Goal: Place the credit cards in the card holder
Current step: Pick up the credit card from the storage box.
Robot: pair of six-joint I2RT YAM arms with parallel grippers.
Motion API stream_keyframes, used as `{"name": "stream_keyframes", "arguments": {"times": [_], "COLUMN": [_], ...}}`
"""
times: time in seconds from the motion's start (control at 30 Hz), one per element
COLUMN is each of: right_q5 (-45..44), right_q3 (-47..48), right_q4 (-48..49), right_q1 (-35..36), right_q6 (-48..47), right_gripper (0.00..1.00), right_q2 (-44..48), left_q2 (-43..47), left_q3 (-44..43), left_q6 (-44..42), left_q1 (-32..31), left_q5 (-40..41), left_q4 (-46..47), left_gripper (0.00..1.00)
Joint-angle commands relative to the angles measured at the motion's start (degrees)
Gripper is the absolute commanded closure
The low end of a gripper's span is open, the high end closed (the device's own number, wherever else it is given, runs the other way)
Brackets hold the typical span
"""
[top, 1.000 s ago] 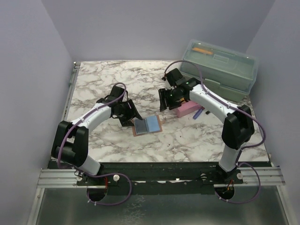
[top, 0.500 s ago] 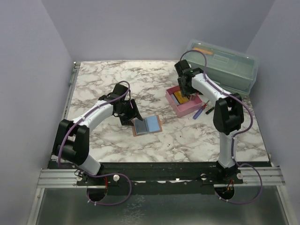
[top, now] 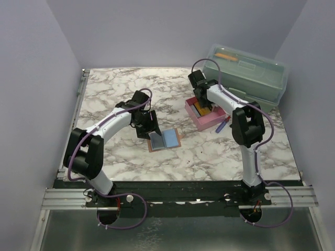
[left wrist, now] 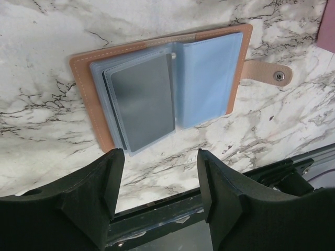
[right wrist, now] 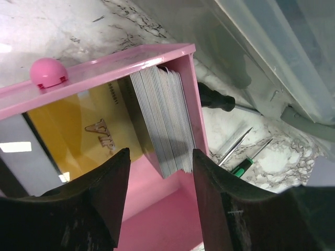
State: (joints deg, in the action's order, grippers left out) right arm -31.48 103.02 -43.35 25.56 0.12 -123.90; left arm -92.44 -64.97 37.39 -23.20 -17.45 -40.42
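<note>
The card holder [top: 164, 139] lies open on the marble table, reddish-brown with clear blue sleeves. In the left wrist view the card holder [left wrist: 157, 89] shows a grey card [left wrist: 144, 102] inside its left sleeve. My left gripper [top: 147, 127] [left wrist: 159, 175] is open and empty, just beside the holder's left edge. My right gripper [top: 203, 106] [right wrist: 159, 178] is open over the pink tray [top: 211, 123] [right wrist: 172, 52]. A stack of credit cards [right wrist: 165, 120] stands on edge in the tray between my open jaws, untouched. A yellow card [right wrist: 86, 133] marked VIP lies next to the stack.
A large grey-green toolbox [top: 246, 76] [right wrist: 272, 47] stands at the back right, close behind the tray. Screwdrivers [top: 222, 125] [right wrist: 238, 157] lie on the table to the right of the tray. A pink knob [right wrist: 47, 72] sits on the tray's rim.
My right arm swung away from the card holder, back and right, and now hangs over the pink tray. My left gripper stayed almost still at the holder's left edge.
</note>
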Motion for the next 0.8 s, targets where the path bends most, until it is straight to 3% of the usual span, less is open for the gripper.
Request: {"name": "stream_keyframes", "arguments": {"times": [0.0,0.23,0.77], "right_q5": [-4.58,-10.24,-17.69], "right_q3": [0.95,2.03,2.99], "right_q4": [2.10,2.57,2.80], "right_q1": [0.68,2.29,2.29], "right_q6": [-2.23,-2.12,-1.93], "right_gripper": [0.47,0.49,0.65], "right_q2": [-2.84,-5.81,-5.25], "left_q2": [-0.29,0.07,2.55], "left_q3": [-0.27,-0.17,0.98], "left_q6": [-1.74,-2.55,-4.07], "left_q1": [-0.53,-1.45,-2.40], "left_q5": [2.39,3.18,5.74], "left_q4": [-1.81,-2.19,-3.08], "left_gripper": [0.36,0.35,0.35]}}
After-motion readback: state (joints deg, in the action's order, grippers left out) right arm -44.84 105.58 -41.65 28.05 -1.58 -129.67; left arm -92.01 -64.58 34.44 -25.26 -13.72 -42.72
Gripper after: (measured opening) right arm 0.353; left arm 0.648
